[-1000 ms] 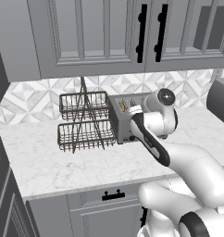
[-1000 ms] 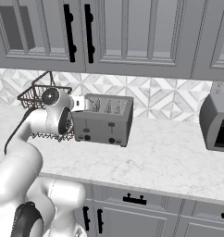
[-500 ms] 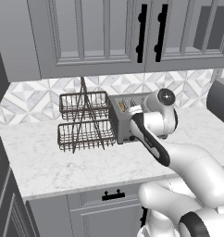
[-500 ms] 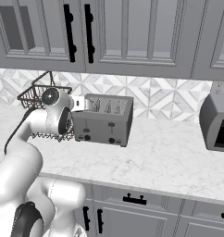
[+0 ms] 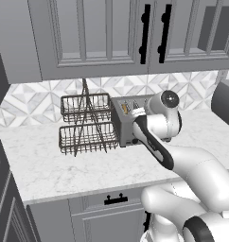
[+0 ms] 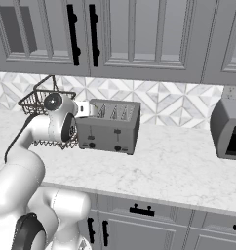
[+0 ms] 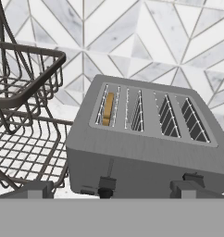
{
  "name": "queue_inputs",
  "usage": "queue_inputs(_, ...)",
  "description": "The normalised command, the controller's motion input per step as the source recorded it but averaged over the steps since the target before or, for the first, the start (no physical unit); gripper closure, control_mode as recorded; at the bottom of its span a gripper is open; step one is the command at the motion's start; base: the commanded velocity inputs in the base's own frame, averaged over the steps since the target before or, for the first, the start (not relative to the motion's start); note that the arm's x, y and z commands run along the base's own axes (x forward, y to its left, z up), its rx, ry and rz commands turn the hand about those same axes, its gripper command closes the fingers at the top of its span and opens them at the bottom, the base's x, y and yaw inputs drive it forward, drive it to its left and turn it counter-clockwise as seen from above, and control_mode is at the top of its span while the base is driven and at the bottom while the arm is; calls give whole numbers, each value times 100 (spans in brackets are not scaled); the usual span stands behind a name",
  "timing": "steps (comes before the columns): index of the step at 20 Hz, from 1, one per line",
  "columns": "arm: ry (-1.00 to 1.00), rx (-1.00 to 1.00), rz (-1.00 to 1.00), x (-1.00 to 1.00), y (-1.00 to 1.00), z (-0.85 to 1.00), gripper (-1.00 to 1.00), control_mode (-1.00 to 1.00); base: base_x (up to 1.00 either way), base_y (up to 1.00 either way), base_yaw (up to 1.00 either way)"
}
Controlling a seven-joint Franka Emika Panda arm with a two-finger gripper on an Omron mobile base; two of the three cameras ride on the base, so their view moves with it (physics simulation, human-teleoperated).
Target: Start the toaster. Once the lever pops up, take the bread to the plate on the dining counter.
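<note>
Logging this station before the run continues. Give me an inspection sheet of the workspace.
Surface: white marble worktop with grey veins.
Job's things: toaster against the backsplash; bread sits in its slot nearest the rack; the left front lever looks to be at the bottom of its track, the right one up.
Clutter: two-tier wire rack close beside the toaster; grey appliance farther along the worktop.
Grippers: gripper open, holding nothing, short of the toaster's front.
Cables: none in view.
Surroundings: grey cabinets above, patterned tile backsplash.
</note>
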Motion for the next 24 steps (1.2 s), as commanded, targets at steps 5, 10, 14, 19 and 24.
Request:
queue_inputs(5, 0, 0, 0, 0, 0, 0, -100, -100, 0, 0, 0)
queue_inputs(10, 0, 0, 0, 0, 0, 0, -100, -100, 0, 0, 0)
queue_inputs(14, 0, 0, 0, 0, 0, 0, -100, -100, 0, 0, 0)
queue_inputs(19, 0, 0, 0, 0, 0, 0, -100, -100, 0, 0, 0)
queue_inputs(24, 0, 0, 0, 0, 0, 0, -100, -100, 0, 0, 0)
